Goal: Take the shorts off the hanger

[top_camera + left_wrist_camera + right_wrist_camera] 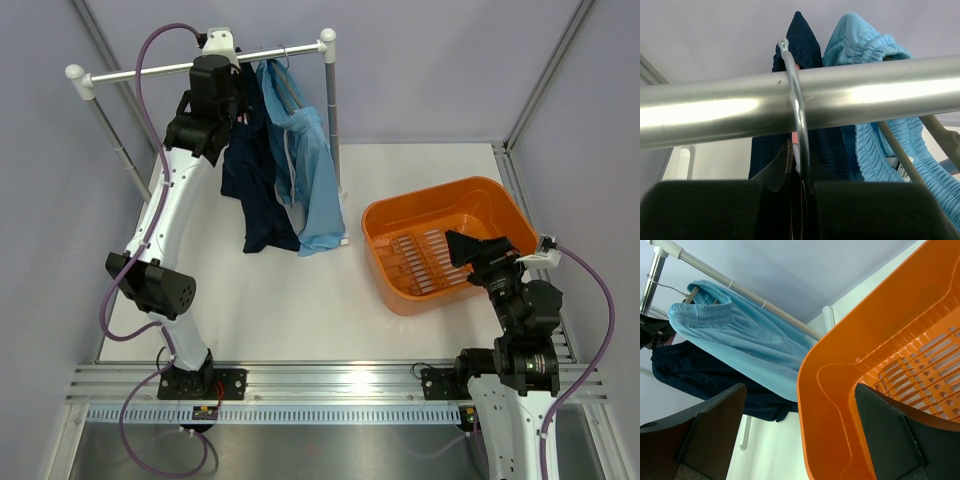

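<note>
Left end effector (800, 189) pinching hanger (798, 107), label (898, 165) illegible

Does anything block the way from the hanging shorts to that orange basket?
The rack's upright post stands right beside the sky blue shorts on the side of the orange basket. A hanger hook, pinched in the left fingers, also loops over the rail.

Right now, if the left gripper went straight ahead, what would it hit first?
Probably the metal rail, just ahead of the left gripper, which is shut on the hanger hook; depth unclear.
</note>
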### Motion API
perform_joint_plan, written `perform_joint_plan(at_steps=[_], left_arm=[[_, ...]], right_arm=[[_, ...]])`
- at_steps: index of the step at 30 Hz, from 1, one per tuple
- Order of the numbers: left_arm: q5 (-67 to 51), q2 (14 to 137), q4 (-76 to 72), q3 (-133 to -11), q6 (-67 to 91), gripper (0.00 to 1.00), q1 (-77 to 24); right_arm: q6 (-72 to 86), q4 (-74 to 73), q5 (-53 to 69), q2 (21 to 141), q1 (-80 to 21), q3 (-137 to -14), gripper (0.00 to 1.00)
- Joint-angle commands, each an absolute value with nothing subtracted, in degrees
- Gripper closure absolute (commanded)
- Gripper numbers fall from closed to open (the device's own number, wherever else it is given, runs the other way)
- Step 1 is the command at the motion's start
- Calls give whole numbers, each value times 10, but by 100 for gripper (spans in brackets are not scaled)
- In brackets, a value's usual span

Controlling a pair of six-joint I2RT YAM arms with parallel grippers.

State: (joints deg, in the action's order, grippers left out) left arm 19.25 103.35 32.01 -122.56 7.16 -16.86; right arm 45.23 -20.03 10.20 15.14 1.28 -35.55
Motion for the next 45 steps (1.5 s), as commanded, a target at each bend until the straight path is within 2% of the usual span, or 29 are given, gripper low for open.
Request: perform_joint_plan(at_steps=[1, 17, 29, 37, 40, 45], left_arm=[[181, 989, 279, -1263, 69, 100, -166], [158, 902, 281, -1201, 77, 100, -167], [139, 801, 288, -1036, 122, 100, -172], [158, 700, 321, -944, 120, 100, -236], [149, 658, 344, -904, 123, 100, -252], [107, 607, 396, -854, 133, 100, -270]], right_arm=[[439, -174, 111, 156, 16, -357, 1], [437, -170, 117, 149, 16, -349, 1], [432, -164, 129, 149, 16, -345, 0], [379, -154, 240, 194, 16, -377, 0], [363, -164, 308, 243, 16, -407, 4], [335, -201, 345, 273, 16, -439, 7]])
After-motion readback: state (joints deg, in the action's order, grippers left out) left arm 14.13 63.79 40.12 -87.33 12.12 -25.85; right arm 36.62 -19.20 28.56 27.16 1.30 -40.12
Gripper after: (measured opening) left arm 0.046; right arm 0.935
